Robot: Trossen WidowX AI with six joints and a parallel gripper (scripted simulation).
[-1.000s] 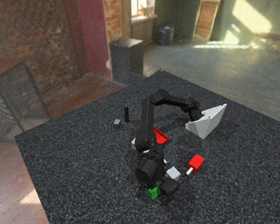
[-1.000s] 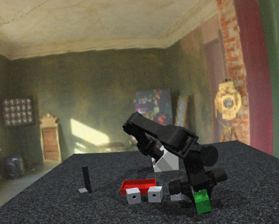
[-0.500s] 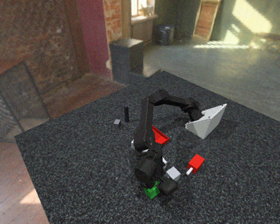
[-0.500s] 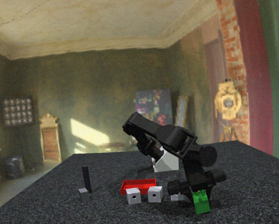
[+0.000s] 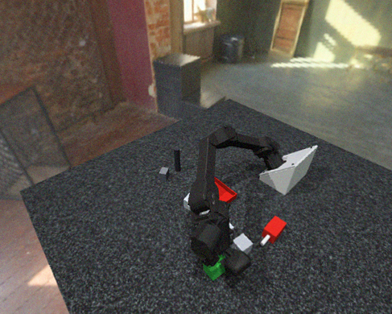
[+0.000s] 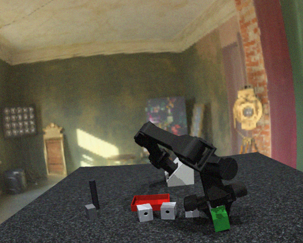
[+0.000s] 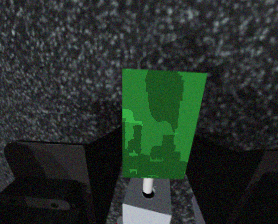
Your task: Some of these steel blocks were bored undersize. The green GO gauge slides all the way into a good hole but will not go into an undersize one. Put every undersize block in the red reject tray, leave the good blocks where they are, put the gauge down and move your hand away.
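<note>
The pincer [image 5: 220, 259] [image 6: 217, 208] [image 7: 150, 129] is clamped on the green gauge [image 5: 214, 270] [image 6: 220, 219] [image 7: 160, 125], its fingers part-way apart with the gauge's handle between them. In the wrist view, the white pin [image 7: 148, 186] projects from the handle toward the dark hole of a block [image 7: 146, 212]; its end meets the mouth of the bore, though I cannot tell how deep it sits.

My arm [image 5: 206, 161] [image 6: 172, 138] rises from the white wedge [image 5: 288, 173] [image 6: 181, 176], bends at a high elbow and descends to the pincer, low over the counter [image 5: 126, 249] [image 6: 50, 219] [image 7: 60, 60]. The gauge's green handle appears slightly tilted in the exterior view, with dark shadow patches across its face.

The red tray [image 5: 226, 191] [image 6: 151, 198] lies on the counter, partly hidden by the arm in the top view. In the exterior view, two steel blocks, the left block [image 6: 145, 212] and the middle block [image 6: 168, 211], stand in front of it, bores visible; a third block [image 6: 192, 213] is partly covered by the arm. The red gauge [image 5: 274, 229] lies apart from the green one, its white pin exposed. A small grey block [image 5: 163, 171] [image 6: 91, 212] sits near the upright black post [image 5: 177, 160] [image 6: 94, 194].
</note>
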